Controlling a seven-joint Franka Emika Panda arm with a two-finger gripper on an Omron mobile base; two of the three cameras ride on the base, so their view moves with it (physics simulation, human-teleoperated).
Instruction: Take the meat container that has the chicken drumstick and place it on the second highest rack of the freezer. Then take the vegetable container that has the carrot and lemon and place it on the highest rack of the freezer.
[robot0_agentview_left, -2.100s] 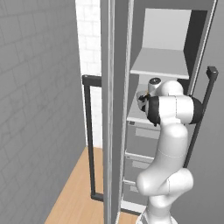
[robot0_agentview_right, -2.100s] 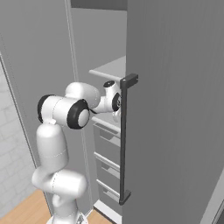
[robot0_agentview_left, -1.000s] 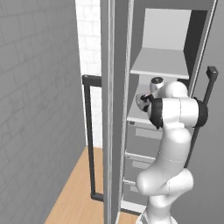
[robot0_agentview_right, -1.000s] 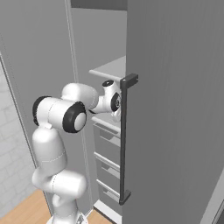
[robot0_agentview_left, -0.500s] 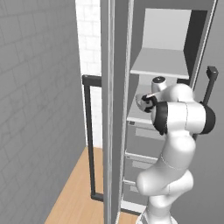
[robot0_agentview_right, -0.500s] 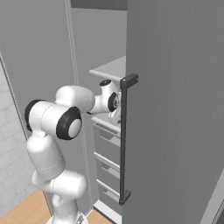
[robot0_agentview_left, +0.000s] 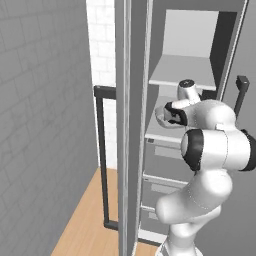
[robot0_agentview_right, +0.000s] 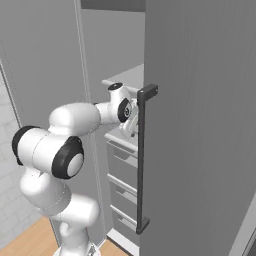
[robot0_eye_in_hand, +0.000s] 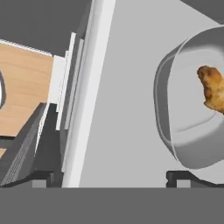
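The meat container (robot0_eye_in_hand: 192, 131), a light-grey rounded tub, sits on the second highest rack (robot0_eye_in_hand: 127, 109) with the golden-brown chicken drumstick (robot0_eye_in_hand: 212, 87) inside. My gripper (robot0_eye_in_hand: 113, 177) is open and holds nothing; the tub lies off to one side, near one fingertip (robot0_eye_in_hand: 181, 176). From the base, the gripper (robot0_agentview_left: 161, 117) hovers over the front of that rack (robot0_agentview_left: 157, 134) inside the freezer (robot0_agentview_left: 200, 30), below the highest rack (robot0_agentview_left: 182, 75). From the right, the gripper (robot0_agentview_right: 131, 125) is partly behind the door handle. The vegetable container, carrot and lemon are out of view.
The open freezer door (robot0_agentview_right: 200, 125) with its long black bar handle (robot0_agentview_right: 141, 160) stands close on the right of the hand. Grey drawers (robot0_agentview_left: 162, 170) are stacked under the racks. A cabinet edge (robot0_agentview_left: 131, 125) and a black bar (robot0_agentview_left: 101, 150) stand to the left, over the wooden floor (robot0_agentview_left: 87, 220).
The arm's big elbow joint has swung out toward the cameras while the hand stayed near the front of the second rack. The jaws have stayed open.
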